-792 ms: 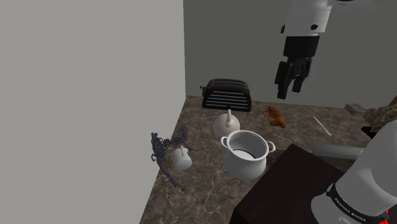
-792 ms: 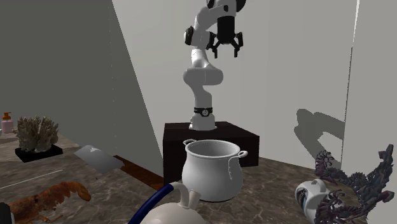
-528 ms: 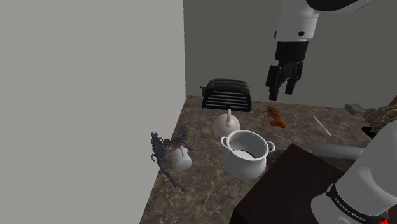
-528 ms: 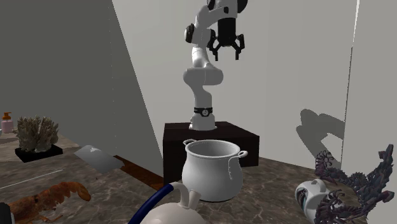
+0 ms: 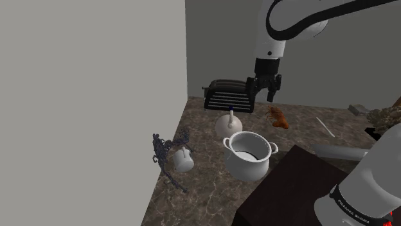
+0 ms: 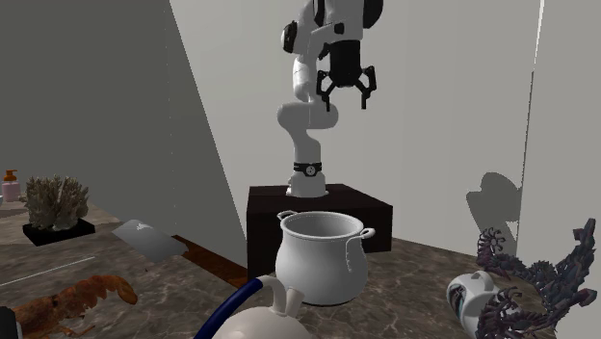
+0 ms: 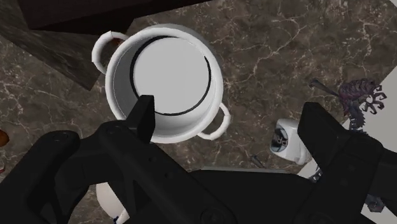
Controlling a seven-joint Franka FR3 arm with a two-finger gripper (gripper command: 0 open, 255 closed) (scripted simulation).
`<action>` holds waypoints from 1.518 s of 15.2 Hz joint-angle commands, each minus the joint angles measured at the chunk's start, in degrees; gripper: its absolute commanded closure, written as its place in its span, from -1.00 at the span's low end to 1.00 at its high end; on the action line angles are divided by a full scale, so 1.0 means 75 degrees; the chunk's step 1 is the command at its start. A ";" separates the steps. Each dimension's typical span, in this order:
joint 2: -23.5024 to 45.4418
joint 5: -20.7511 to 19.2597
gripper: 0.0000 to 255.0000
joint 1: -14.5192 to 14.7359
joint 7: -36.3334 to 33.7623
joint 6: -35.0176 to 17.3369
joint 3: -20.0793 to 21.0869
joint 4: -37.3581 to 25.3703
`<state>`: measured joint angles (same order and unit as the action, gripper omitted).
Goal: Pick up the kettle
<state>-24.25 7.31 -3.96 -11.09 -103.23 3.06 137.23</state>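
Note:
The kettle [image 5: 229,124] is white and round with a thin dark blue handle. It stands on the marble counter between the black toaster [image 5: 228,95] and the white pot [image 5: 247,155]. At the near edge of the second exterior view, the kettle [image 6: 262,324] shows its handle arching up. My gripper [image 5: 263,89] hangs open in the air, above the kettle and a little to the shoulder view's right of it, holding nothing. In the wrist view the gripper [image 7: 229,118] has its fingers wide apart over the pot [image 7: 167,79]. A sliver of the kettle [image 7: 109,198] peeks out beside the hand.
A white mug [image 5: 184,159] and a dark spiky ornament [image 5: 167,150] sit near the wall at the counter's left. An orange lobster [image 5: 277,117] lies to the toaster's right. The dark stand [image 5: 292,186] borders the pot. A coral piece [image 6: 56,200] stands farther off.
The arm has swung down and to the shoulder view's left, bringing the gripper from high up to just beside the toaster. Its fingers stay open.

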 commanded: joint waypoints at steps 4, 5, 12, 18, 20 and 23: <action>0.1436 -0.0004 -1.00 -0.0229 -0.0366 -0.0931 -0.0072 -0.0473; 0.1718 -0.0005 -1.00 -0.0270 -0.0434 -0.1089 -0.0095 -0.0589; 0.3686 0.0032 -1.00 -0.0528 -0.0877 -0.1983 -0.0310 -0.1610; 0.5342 0.0156 -1.00 -0.0740 -0.1195 -0.2445 -0.0533 -0.2753; 0.5889 0.0217 -1.00 -0.0819 -0.1291 -0.2539 -0.0606 -0.3188; 0.6707 0.0321 -1.00 -0.0949 -0.1434 -0.2626 -0.0709 -0.3891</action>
<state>23.70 9.42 -10.64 -21.63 -122.56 -1.95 109.98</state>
